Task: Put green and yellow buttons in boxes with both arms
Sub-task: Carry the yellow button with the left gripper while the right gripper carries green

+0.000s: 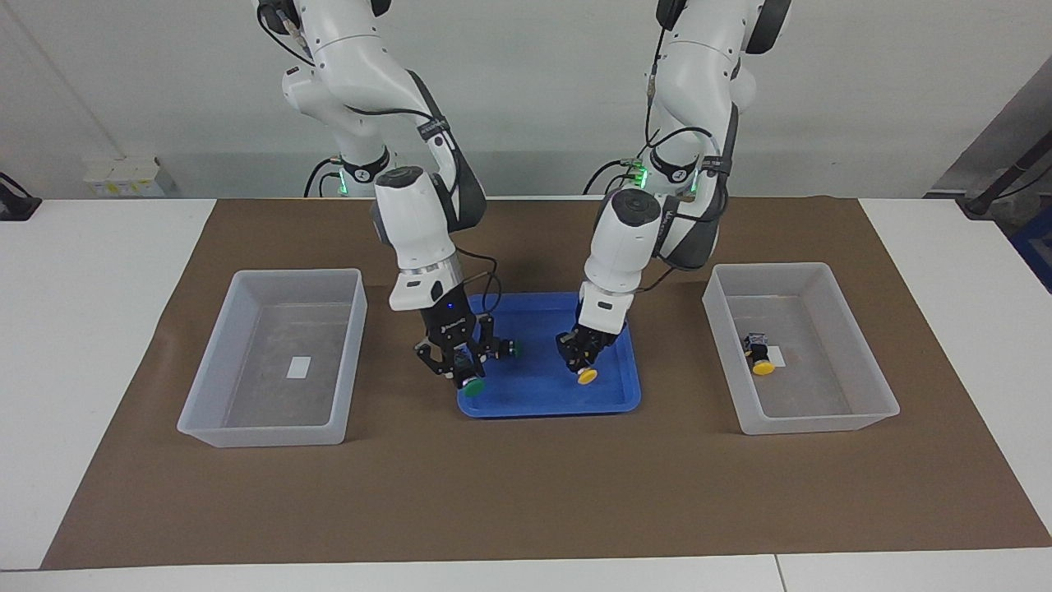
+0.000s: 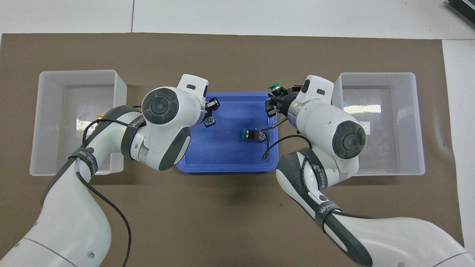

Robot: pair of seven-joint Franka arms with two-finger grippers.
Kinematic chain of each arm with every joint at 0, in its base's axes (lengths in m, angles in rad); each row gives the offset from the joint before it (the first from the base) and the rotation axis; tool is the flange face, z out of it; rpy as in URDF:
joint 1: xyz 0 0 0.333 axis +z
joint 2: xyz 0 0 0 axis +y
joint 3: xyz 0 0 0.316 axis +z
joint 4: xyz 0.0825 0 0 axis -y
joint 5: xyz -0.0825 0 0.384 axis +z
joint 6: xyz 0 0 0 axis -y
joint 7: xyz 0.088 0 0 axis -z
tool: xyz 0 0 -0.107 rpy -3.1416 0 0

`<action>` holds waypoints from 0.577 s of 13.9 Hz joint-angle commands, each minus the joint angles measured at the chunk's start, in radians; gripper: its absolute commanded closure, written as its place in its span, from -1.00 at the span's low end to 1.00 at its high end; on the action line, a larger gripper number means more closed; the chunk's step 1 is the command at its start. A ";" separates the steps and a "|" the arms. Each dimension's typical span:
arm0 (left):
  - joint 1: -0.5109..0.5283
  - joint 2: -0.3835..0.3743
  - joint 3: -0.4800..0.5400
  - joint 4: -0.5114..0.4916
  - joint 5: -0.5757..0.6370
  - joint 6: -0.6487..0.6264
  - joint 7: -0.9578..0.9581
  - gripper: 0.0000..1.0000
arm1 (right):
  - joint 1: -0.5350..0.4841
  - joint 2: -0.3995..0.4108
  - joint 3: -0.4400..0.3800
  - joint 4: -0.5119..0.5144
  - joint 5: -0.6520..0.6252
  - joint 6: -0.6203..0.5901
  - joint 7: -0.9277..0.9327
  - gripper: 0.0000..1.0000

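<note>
My right gripper [image 1: 465, 372] is shut on a green button [image 1: 472, 386] and holds it above the blue tray's [image 1: 546, 404] edge toward the right arm's end; it also shows in the overhead view [image 2: 277, 97] with the green cap [image 2: 275, 86]. My left gripper [image 1: 585, 360] is shut on a yellow button [image 1: 587, 376] above the tray's other end; from overhead [image 2: 210, 112] only the button's body [image 2: 209, 121] shows. A second green button [image 2: 246, 134] lies on its side in the tray. A second yellow button [image 1: 760, 362] lies in the box [image 1: 822, 427] at the left arm's end.
The other box [image 1: 263, 432] at the right arm's end holds only its white label [image 1: 299, 367]. Both boxes and the tray [image 2: 222, 157] stand on a brown mat [image 1: 526, 493]. The left arm's forearm hangs over part of the box [image 2: 74, 72] at its end.
</note>
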 commanded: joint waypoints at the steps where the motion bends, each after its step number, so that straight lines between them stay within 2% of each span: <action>1: 0.059 -0.029 -0.008 0.070 0.014 -0.126 0.077 1.00 | -0.064 -0.085 0.011 -0.075 0.021 -0.006 0.036 1.00; 4: 0.127 -0.039 -0.011 0.131 0.005 -0.258 0.202 1.00 | -0.123 -0.159 0.011 -0.100 0.023 -0.063 0.114 1.00; 8: 0.230 -0.065 -0.012 0.161 0.002 -0.396 0.438 1.00 | -0.217 -0.187 0.011 -0.134 0.021 -0.112 0.191 1.00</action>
